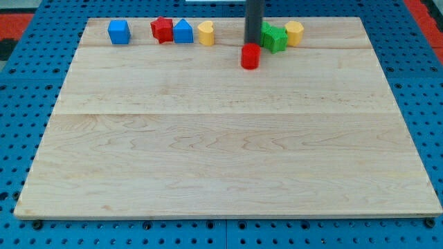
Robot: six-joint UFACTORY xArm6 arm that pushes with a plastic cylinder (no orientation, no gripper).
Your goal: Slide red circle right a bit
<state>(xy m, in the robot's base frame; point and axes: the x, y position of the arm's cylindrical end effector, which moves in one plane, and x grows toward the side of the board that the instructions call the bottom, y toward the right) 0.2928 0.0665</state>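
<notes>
The red circle (pixel 250 57) is a small red cylinder near the view's top, just right of centre on the wooden board (pixel 221 138). My dark rod comes down from the top edge, and my tip (pixel 253 43) sits right at the red circle's top edge, seemingly touching it. A green block (pixel 275 38) lies just to the right of the rod, with a yellow hexagon (pixel 294 32) beyond it.
Along the board's top edge, from the view's left: a blue cube (pixel 119 32), a red star-like block (pixel 162 30), a blue house-shaped block (pixel 183 32), a yellow heart-like block (pixel 205 32). Blue pegboard surrounds the board.
</notes>
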